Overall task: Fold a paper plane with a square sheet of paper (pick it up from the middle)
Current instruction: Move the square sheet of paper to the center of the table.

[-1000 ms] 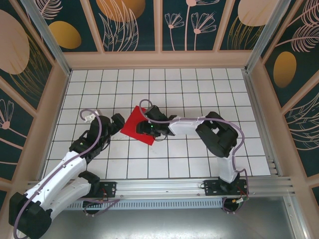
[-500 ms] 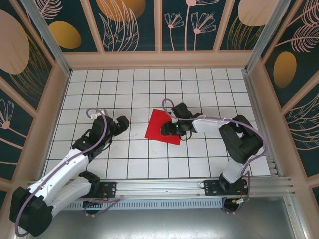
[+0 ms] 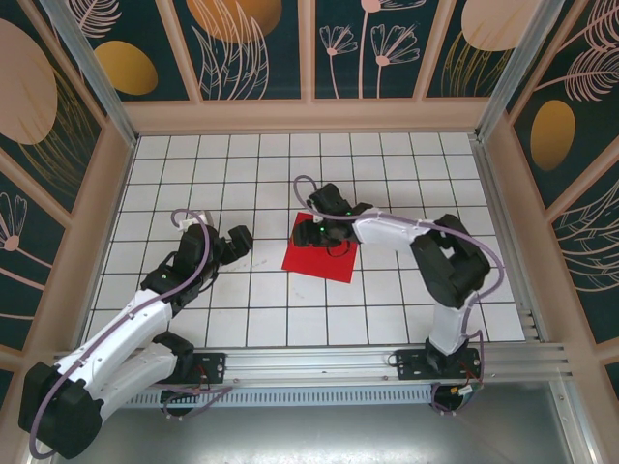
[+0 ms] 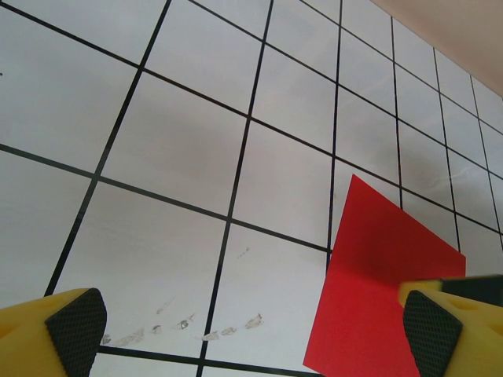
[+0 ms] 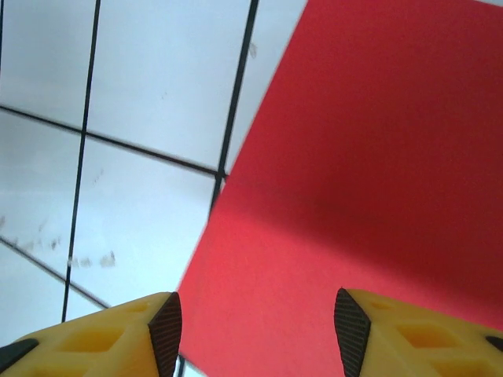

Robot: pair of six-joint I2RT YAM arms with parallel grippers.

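The square sheet of paper (image 3: 324, 261) is seen lying flat on the gridded white table (image 3: 387, 174), near its centre, with no crease to be made out. Its far edge is overhung by the right gripper (image 3: 314, 232). In the wrist view one of the yellow fingers (image 5: 157, 330) is set over bare tile and the other over the red surface; they are parted about halfway, with nothing clamped between them. The left gripper (image 3: 237, 240) is held well apart to the left, its jaws spread wide and empty.

The pickup is judged to be the step in hand. For a clean lift, the pinch would best be shifted from the edge toward the sheet's middle. The pads should be pressed lightly so that a ridge is raised and caught and the paper is not dragged across the tiles.
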